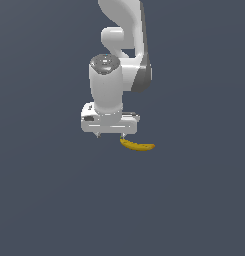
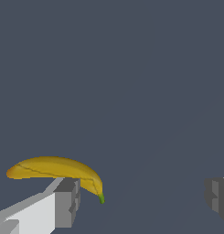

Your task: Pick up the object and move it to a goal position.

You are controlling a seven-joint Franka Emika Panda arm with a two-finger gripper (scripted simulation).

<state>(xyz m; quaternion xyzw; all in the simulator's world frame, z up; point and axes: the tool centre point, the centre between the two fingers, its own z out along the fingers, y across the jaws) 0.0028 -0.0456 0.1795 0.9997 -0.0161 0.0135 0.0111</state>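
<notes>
The end effector (image 1: 110, 135) hangs low over the dark surface (image 1: 194, 200) with its fingers spread wide and nothing between them — a stance that suits lining up a grasp, not carrying. The banana (image 1: 137, 145) lies on the surface just to the exterior view's right of the fingers; in the wrist view one finger (image 2: 66, 202) sits right beside it (image 2: 56, 170), the other well apart. It looks off-centre, so a sideways shift seems needed before closing.

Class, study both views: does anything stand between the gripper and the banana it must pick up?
Nothing visible does. The banana lies on bare grey floor, beside one finger of the open gripper, not between the fingers. No goal marker shows.
</notes>
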